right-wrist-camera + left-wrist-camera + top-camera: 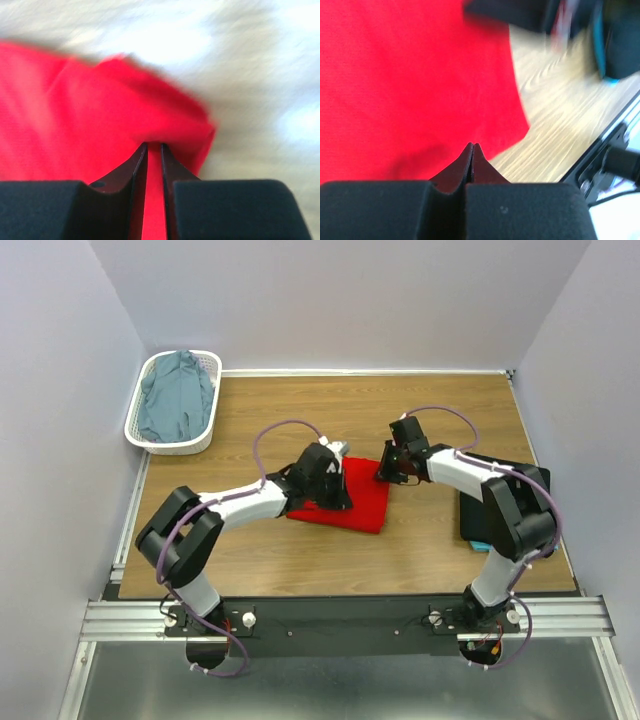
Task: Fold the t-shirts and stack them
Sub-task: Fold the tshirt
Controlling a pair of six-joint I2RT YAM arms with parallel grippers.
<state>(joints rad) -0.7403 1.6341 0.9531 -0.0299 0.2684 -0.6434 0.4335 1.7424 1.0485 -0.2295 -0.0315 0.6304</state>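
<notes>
The red t-shirt (362,506) lies folded in a rough square in the middle of the table. My left gripper (336,478) is above its middle, toward the near edge; in the left wrist view the jaws (472,146) are pressed together with nothing between them, over the red cloth (410,80). My right gripper (388,473) is at the shirt's far right corner, shut on a fold of red cloth (75,110) that runs between its fingers (154,146). A black t-shirt (478,508) lies at the right under my right arm, with a teal one (479,544) showing beneath it.
A white lattice basket (138,430) at the far left corner holds the grey-blue t-shirt (175,402). Bare wooden table (300,410) lies behind the red shirt. Walls close in on the left, back and right. The metal rail (340,615) runs along the near edge.
</notes>
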